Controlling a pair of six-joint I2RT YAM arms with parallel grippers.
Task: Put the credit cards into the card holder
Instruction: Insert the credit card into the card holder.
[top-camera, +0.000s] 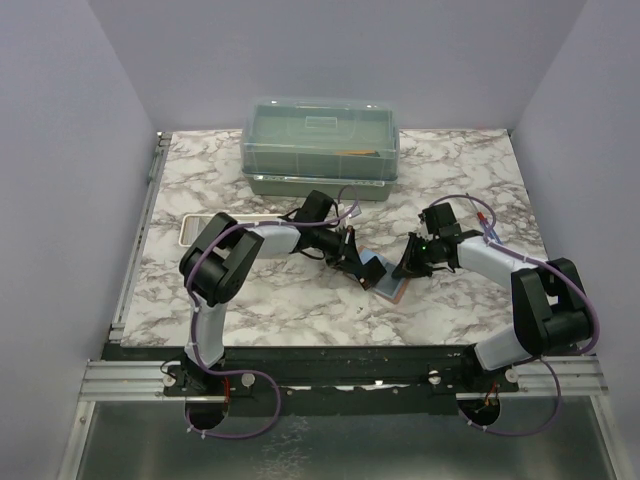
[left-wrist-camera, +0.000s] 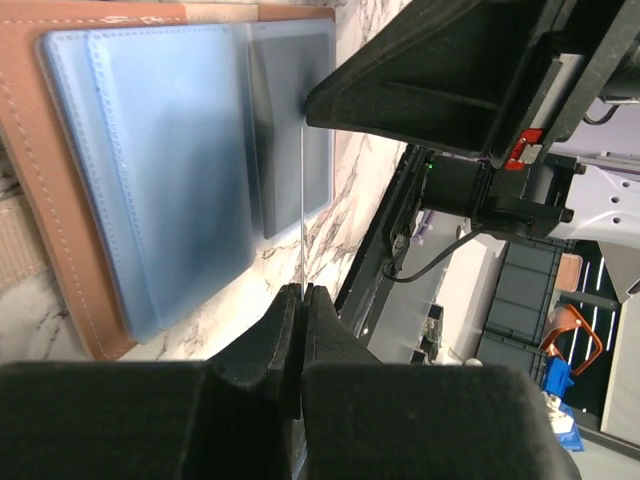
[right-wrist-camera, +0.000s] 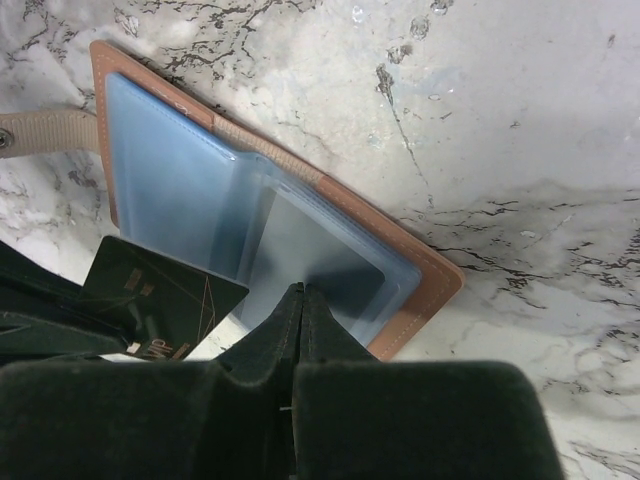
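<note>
The left arm (top-camera: 262, 240) bends up at the elbow and stretches inward, the left pincer (top-camera: 352, 262) angled down with its jaws clamped on the thin edge of a credit card (left-wrist-camera: 302, 200). The right arm (top-camera: 500, 262) folds inward likewise, the right pincer (top-camera: 407, 266) pointed down, fingers pressed flat together, near the other but apart.

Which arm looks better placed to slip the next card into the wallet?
Left. The left gripper is shut on a dark card, held edge-on and aimed at the open wallet's blue pockets. The right gripper is shut at the wallet's edge with no card, perhaps steadying it.
</note>
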